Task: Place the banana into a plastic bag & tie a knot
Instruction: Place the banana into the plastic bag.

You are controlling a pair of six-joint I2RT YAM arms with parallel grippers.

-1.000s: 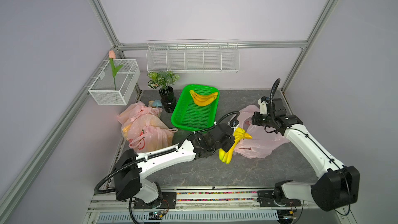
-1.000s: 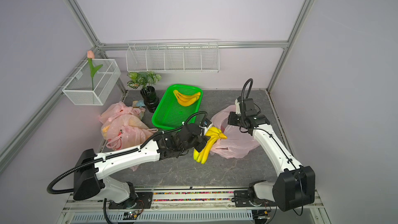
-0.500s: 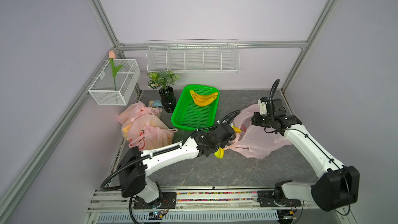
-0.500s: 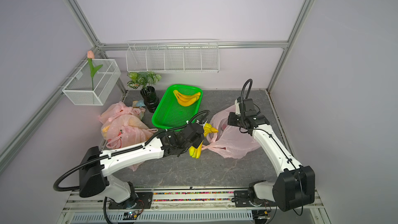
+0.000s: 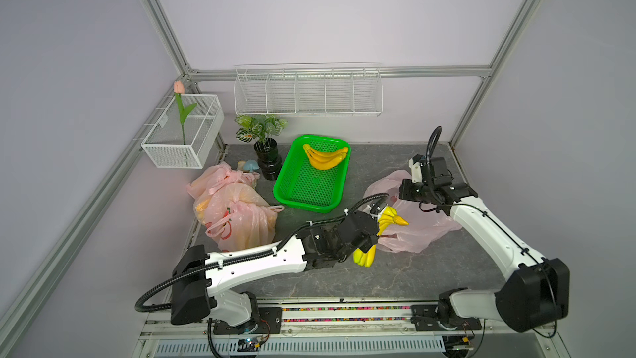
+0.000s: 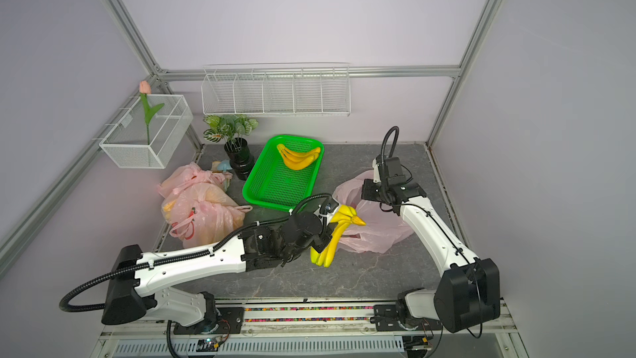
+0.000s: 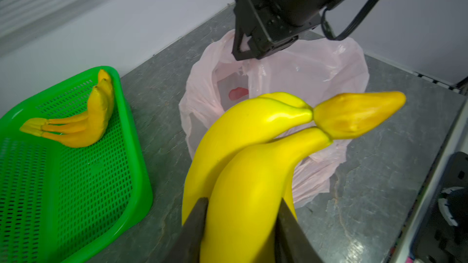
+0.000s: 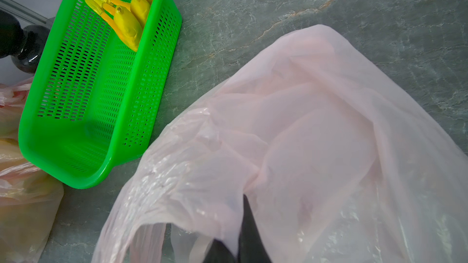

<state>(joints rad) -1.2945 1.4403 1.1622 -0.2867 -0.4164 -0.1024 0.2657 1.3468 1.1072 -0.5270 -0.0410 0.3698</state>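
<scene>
While the left fingers [image 7: 193,228] grip the banana bunch [image 7: 248,168], its stem just ahead could snag the pink plastic bag [image 8: 316,127], pulling the film from the pinching right fingers [image 8: 249,231].

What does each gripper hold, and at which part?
Left gripper holds the banana bunch across the fruit bodies, away from the stem. Right gripper pinches the plastic bag near its mouth.
</scene>
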